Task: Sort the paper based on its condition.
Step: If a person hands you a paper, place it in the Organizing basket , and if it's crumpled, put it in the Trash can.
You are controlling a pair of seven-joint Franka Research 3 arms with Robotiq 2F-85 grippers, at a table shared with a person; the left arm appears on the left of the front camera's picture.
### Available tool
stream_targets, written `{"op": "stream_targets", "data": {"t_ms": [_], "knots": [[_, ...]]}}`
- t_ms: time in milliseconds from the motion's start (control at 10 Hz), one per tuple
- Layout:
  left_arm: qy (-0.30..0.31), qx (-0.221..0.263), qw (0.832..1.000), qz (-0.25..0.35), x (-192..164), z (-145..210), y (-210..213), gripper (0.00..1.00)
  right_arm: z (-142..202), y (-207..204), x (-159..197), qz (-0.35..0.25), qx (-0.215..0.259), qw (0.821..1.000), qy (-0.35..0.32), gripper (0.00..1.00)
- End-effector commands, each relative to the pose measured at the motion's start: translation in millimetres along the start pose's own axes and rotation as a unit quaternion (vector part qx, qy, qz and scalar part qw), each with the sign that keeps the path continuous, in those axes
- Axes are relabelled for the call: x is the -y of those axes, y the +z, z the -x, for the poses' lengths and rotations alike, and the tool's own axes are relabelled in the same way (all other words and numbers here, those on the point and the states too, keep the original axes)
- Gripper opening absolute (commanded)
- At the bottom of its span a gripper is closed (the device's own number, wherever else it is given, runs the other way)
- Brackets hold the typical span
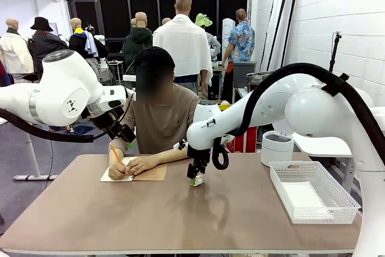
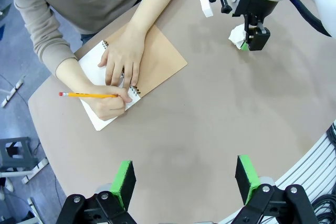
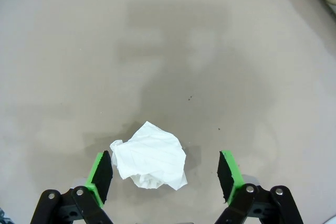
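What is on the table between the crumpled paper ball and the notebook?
Nothing. The left wrist view shows bare tabletop between the paper ball and the notebook.

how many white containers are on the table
2. A mesh basket sits on the right side of the table, near the robot; a round bin stands just behind it by the far edge. No others are visible.

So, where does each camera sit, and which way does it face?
Front view: fixed between the arms, facing across the brown table to the writing person; white left arm, right arm show.
Left wrist view: high, looking down; own green pads, jaws open; person's hands on brown-covered spiral-bound notebook.
Right wrist view: low, looking down at crumpled white paper ball between its open jaws.
Shared: both wrist views show that ball.
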State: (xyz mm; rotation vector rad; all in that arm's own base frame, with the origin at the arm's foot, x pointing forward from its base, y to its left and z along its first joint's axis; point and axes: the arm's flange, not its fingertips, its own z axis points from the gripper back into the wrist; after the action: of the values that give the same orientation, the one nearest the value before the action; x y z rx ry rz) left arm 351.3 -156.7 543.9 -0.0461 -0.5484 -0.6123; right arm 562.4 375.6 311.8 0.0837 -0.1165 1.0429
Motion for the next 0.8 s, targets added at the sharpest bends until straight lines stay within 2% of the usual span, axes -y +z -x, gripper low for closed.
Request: {"op": "stream_targets", "data": {"t_ms": [0,100,200,300,400,700], "knots": [[-0.002,-0.001,1.0,-0.003,-2.1,0.6,0.1,1.0,-8.3,-2.7,3.4,-0.001,-0.022,1.0,0.015,1.0],[-0.002,-0.001,1.0,-0.003,-2.1,0.6,0.1,1.0,-8.3,-3.3,3.1,0.0,-0.017,1.0,0.012,0.82],[-0.002,-0.001,1.0,-0.003,-2.1,0.6,0.1,1.0,-9.0,-4.0,3.4,0.0,-0.018,1.0,0.009,0.8],[-0.002,-0.001,1.0,-0.003,-2.1,0.6,0.1,1.0,-10.0,-4.9,3.1,-0.001,-0.028,1.0,0.009,0.74],[-0.002,-0.001,1.0,-0.003,-2.1,0.6,0.1,1.0,-9.1,-4.7,2.7,0.001,-0.026,1.0,0.006,0.54],[-0.002,-0.001,1.0,-0.003,-2.1,0.6,0.1,1.0,-8.9,-5.0,2.6,0.003,-0.022,1.0,0.008,0.54]]}}
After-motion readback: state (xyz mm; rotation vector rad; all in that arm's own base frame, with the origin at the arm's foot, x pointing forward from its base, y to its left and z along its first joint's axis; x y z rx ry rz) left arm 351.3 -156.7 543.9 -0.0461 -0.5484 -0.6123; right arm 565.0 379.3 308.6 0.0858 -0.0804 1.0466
